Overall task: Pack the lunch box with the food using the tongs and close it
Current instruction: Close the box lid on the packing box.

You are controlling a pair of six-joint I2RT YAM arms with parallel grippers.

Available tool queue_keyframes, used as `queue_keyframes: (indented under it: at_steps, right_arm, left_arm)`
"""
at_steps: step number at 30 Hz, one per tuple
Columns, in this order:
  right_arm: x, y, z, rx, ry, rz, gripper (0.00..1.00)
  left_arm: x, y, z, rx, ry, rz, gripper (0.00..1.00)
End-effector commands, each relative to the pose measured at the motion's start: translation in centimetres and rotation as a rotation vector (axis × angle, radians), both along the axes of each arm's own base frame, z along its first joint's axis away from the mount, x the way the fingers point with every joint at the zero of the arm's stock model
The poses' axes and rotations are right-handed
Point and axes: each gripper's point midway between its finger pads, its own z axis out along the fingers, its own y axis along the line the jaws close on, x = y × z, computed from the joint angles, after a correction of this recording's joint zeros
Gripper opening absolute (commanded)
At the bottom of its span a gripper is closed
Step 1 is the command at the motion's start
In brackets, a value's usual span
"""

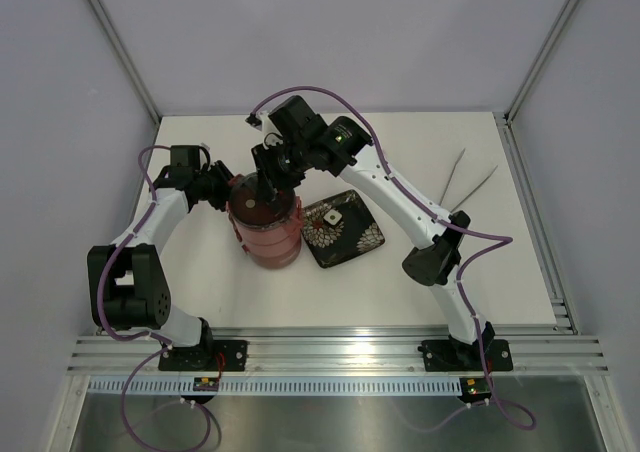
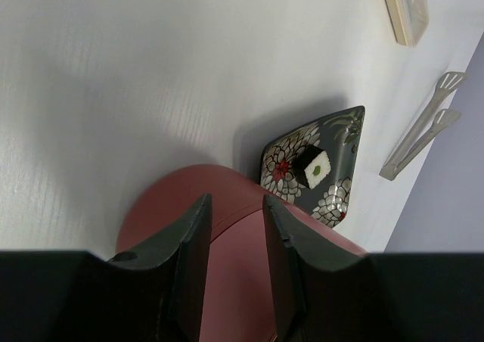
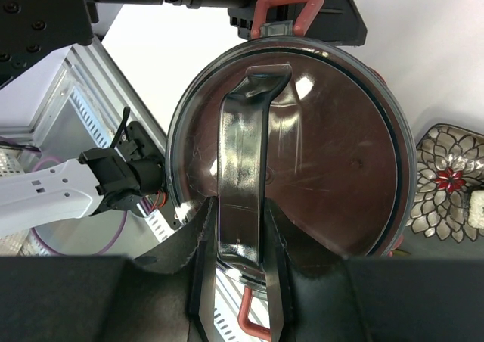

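While both arms crowd in on the lunch box [image 1: 265, 234], we look around it first. The black square plate [image 2: 344, 141], patterned with silver and red flowers, lies just beside the stack on its right. The tongs [image 2: 408, 149], two slim silvery arms in a V, lie flat out by the right edge of the white worktop [image 1: 200, 282], well apart from both hands. In the left wrist view we catch the end of a pale translucent oblong case [image 2: 406, 9] farther off. The right arm's white link stretches across between plate and tongs. Only the right wrist is over the stack, so from overhead its top is partly hidden.

Now the containers. The lunch box stands upright on the left part of the worktop, round dusty-red tiers stacked one on another, with the top lid [image 3: 325, 153] seated on it. What is inside we cannot see. The plate carries one small white square piece [image 2: 316, 168] with a green centre.

The lid is a glossy dark disc with a grey rim and an arched handle [image 3: 240, 153] across it. A red loop clasp [image 3: 286, 9] stands at its far edge. The right hand [image 3: 238, 213] has its two black fingers clamped on that handle. The left hand [image 2: 234, 200] sits narrow against the smooth red wall near the rim. It pinches nothing.
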Motion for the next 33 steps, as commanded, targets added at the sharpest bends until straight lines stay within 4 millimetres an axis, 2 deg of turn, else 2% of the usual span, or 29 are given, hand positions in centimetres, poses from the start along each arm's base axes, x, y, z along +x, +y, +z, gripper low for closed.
queue_keyframes:
  at_steps: [1, 9, 13, 17, 19, 23, 28, 30, 33]
  right_arm:
    - [-1.0, -0.9, -1.2, -0.077, 0.011, -0.012, 0.0]
    - [0.1, -2.2, -4.6, -0.203, 0.002, -0.061, 0.0]
    - [0.1, -2.2, -4.8, -0.208, -0.008, -0.041, 0.0]
    - [-0.4, -1.1, -4.0, -0.148, 0.0, 0.01, 0.0]
    - [-1.3, -0.5, -3.6, -0.109, 0.03, 0.048, 0.02]
    - [-1.9, -0.3, -3.7, -0.086, 0.034, 0.098, 0.16]
    - [-1.5, -0.9, -4.0, -0.12, -0.016, 0.119, 0.25]
    - [-1.3, -1.0, -3.8, -0.117, -0.019, 0.109, 0.38]
    - [-1.1, -0.9, -3.6, -0.116, -0.022, 0.09, 0.5]
  left_arm:
    - [0.1, -0.3, 1.1, -0.007, -0.035, -0.011, 0.36]
    - [0.0, -0.4, 1.0, -0.006, -0.032, -0.018, 0.36]
    - [0.0, -0.3, 0.9, -0.004, -0.031, -0.018, 0.36]
    - [-0.1, -0.3, 1.0, -0.004, -0.031, -0.018, 0.36]
    - [-0.2, -0.3, 0.8, -0.004, -0.028, -0.018, 0.36]
    - [-0.2, -0.3, 0.9, -0.004, -0.03, -0.02, 0.36]
    - [-0.3, -0.4, 0.9, -0.005, -0.03, -0.024, 0.36]
    - [-0.3, -0.3, 0.9, -0.004, -0.031, -0.025, 0.36]
    - [-0.3, -0.4, 1.0, -0.003, -0.032, -0.028, 0.36]
